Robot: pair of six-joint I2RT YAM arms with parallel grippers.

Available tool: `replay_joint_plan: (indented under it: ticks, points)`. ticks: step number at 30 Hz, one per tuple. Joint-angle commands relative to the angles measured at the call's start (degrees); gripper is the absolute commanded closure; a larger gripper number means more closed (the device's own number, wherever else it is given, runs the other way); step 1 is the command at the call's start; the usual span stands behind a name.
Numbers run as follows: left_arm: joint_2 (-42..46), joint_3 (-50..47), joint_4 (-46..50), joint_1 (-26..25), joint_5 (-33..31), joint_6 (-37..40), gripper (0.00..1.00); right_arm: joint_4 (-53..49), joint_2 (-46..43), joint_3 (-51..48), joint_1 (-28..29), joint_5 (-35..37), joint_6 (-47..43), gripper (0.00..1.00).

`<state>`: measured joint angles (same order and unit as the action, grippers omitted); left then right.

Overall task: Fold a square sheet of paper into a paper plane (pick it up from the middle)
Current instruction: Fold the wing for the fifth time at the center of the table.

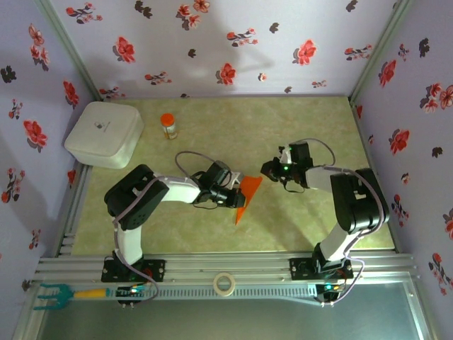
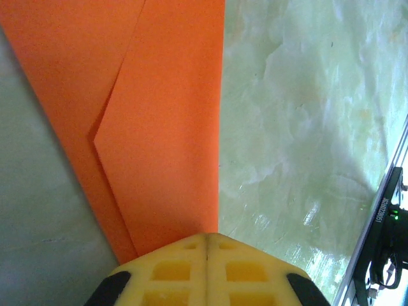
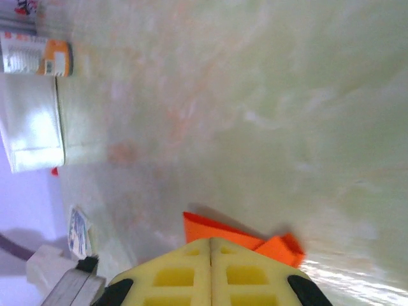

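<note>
Out in the middle of the pale green table point(image 1: 177, 234) the orange paper point(image 1: 248, 197) is folded into a narrow wedge, wide end toward the back wall and point toward the arms. The left fingers point(image 1: 237, 197) reach in from the left and are shut tight on it. From the left wrist camera the two yellow fingers point(image 2: 197, 245) meet with no gap, and the orange paper point(image 2: 159, 127) runs straight out from the seam between them. It lies as one layer folded over another, with a slanted crease showing and a straight long edge against the bare table. The right fingers point(image 1: 271, 170) come in from the other side and sit just beside the wedge's wide far corner. Through the right wrist camera those yellow fingers point(image 3: 201, 248) are also pressed together, and a strip of the orange paper point(image 3: 280, 248) shows just past their tips. I cannot tell whether they pinch that corner or only rest close to it. Toward the back left of the table, well apart from the paper, a small bottle point(image 1: 168, 126) with an orange cap stands upright, and a white box point(image 1: 104, 133) with rounded corners sits near it in the corner. On the metal rail in front of the arm bases lie a roll of tape point(image 1: 224, 284) and a teal fork point(image 1: 49, 294) with an orange handle.
</note>
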<state>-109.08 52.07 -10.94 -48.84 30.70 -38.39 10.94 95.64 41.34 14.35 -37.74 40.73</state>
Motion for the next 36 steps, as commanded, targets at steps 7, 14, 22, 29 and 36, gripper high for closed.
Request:
replay_joint_plan:
  ticks: [7,14,22,29,36]
  points:
    - [-1.4,-0.8,12.0,-0.2,-0.7,0.6,1.00,-1.8,4.6,-0.7,4.1,1.4,-0.7,0.99]
    - [-0.9,0.3,12.4,-0.2,-1.0,0.8,1.00,-5.8,6.2,-0.6,3.9,6.0,-1.9,1.00]
    - [0.5,0.6,13.1,-0.1,-1.6,1.0,1.00,-5.9,6.3,-1.1,4.0,6.6,-1.0,1.00]
    - [1.1,1.0,13.5,0.0,-1.9,1.0,1.00,-5.6,6.4,-1.6,4.0,6.5,-0.4,1.00]
    - [2.4,2.8,14.9,0.0,-2.4,1.4,1.00,-5.3,7.0,-1.7,3.9,6.6,0.0,1.00]
